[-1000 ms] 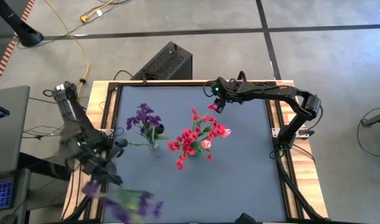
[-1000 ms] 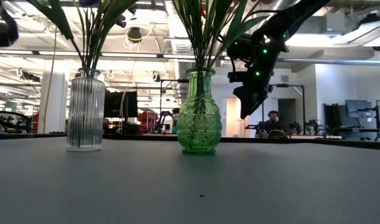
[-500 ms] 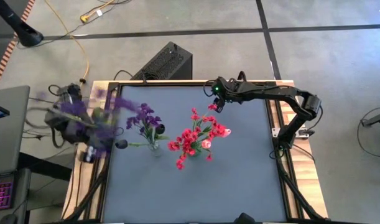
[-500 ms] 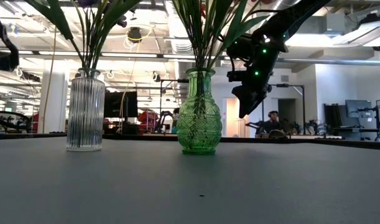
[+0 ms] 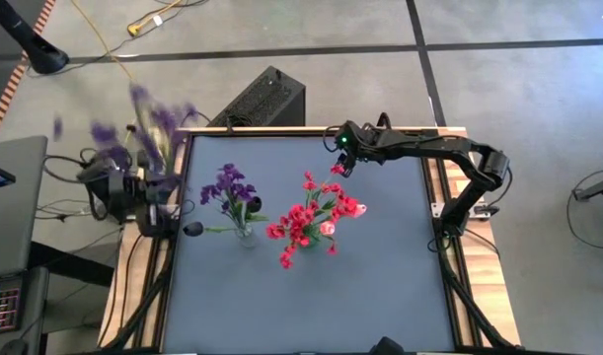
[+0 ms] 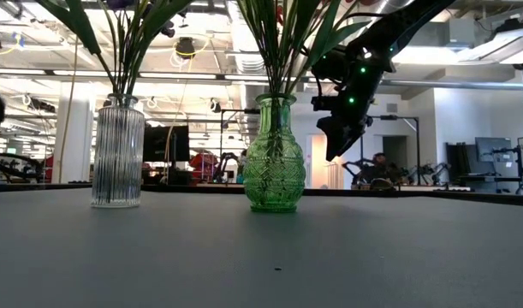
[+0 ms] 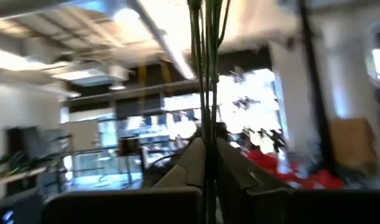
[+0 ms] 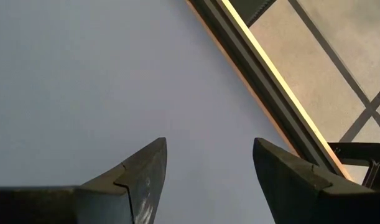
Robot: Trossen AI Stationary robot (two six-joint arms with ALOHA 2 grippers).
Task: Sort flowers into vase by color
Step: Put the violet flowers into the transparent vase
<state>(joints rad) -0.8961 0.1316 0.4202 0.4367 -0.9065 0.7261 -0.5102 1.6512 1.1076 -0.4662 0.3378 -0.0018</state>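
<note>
at the far left, just off the table's edge, we see the left gripper clamped tight on a bunch of thin green stems. in the left wrist view the stems run straight up from between its closed fingers. from above, the bunch's purple blossoms show as a blurred spray over the floor and the table's left rim, beside a black box on the floor.

moving right, on the grey table stands a clear ribbed vase holding purple flowers on green stems, upright. just right of it stands a green patterned vase, also upright, filled with red blossom clusters and a few pink-white tulips. the two vases stand apart and do not touch.

further right, the right gripper hangs in the air near the table's far edge, just beyond the red bouquet. its fingers are spread wide and hold nothing; through the gap between them we see only bare table surface and the table's wooden rim. in the low view it hangs to the right of the green vase, above the table, with a small green light on its wrist. the right arm reaches in from the table's right side.
</note>
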